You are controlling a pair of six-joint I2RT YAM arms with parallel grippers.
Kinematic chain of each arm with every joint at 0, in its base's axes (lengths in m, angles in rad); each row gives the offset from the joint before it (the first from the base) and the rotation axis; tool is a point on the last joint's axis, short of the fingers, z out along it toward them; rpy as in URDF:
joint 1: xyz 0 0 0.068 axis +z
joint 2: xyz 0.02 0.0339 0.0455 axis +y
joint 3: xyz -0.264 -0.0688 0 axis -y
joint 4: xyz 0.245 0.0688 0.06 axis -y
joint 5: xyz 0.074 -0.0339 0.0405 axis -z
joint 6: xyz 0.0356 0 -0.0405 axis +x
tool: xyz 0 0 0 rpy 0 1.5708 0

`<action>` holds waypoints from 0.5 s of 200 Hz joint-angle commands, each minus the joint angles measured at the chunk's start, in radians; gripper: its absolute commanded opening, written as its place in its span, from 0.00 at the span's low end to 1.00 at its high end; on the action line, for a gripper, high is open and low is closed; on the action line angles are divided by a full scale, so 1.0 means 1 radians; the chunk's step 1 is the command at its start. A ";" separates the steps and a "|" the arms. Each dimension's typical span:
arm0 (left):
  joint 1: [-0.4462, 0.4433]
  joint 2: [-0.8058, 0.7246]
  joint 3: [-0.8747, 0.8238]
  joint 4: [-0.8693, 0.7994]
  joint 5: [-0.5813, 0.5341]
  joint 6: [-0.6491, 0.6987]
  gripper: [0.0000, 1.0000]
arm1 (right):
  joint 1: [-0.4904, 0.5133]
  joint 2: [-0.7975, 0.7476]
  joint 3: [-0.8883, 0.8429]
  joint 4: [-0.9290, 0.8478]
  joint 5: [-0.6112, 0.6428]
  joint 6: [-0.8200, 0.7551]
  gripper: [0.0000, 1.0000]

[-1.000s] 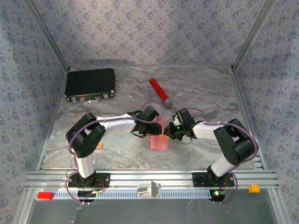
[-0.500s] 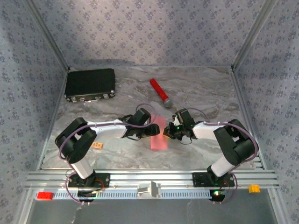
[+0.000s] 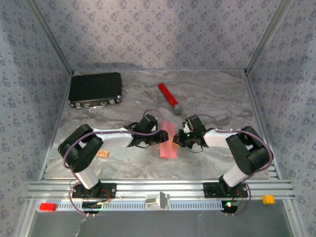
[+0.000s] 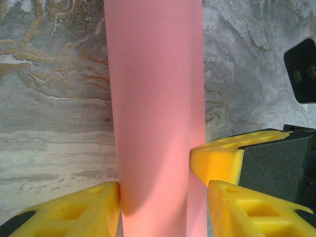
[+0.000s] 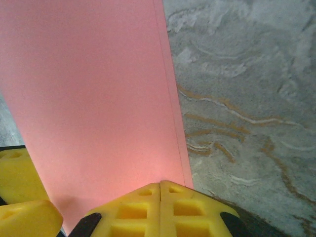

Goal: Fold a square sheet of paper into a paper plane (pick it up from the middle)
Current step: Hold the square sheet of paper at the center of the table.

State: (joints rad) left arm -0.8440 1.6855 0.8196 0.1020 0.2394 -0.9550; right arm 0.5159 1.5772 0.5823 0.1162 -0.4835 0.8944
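On the grey marbled desk (image 3: 222,98), right claw (image 5: 160,190), pressed together, touches folded pink-red paper sheet (image 3: 168,140); left claw (image 4: 163,192) straddles it, grip unclear.

on the table (image 3: 217,98), the paper (image 3: 168,143) lies between left gripper (image 3: 158,137) and right gripper (image 3: 177,142); a cylinder (image 3: 169,98) lies behind it, a case (image 3: 95,89) far back left.

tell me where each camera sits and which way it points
top external: above and behind the arm bases, looking down at the table; both arms show, left gripper and right gripper at the pink paper
left wrist: on the left arm, looking down along the paper; its own yellow fingers straddle it
right wrist: on the right arm, looking down at the paper; its own fingers pinched together
shared: all see the paper
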 commanded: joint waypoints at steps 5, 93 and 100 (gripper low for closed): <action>0.001 0.021 0.002 -0.022 -0.008 0.006 0.49 | 0.002 0.001 -0.009 -0.082 0.046 0.012 0.00; 0.000 0.051 0.029 -0.101 -0.037 0.031 0.43 | 0.001 -0.014 0.003 -0.066 0.032 0.011 0.03; 0.000 0.056 0.034 -0.110 -0.040 0.034 0.42 | 0.001 -0.020 0.010 -0.067 0.025 0.008 0.04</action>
State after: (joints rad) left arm -0.8440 1.7119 0.8227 0.0616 0.2241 -0.9443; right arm 0.5159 1.5707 0.5823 0.1055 -0.4828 0.8951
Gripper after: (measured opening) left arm 0.433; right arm 0.052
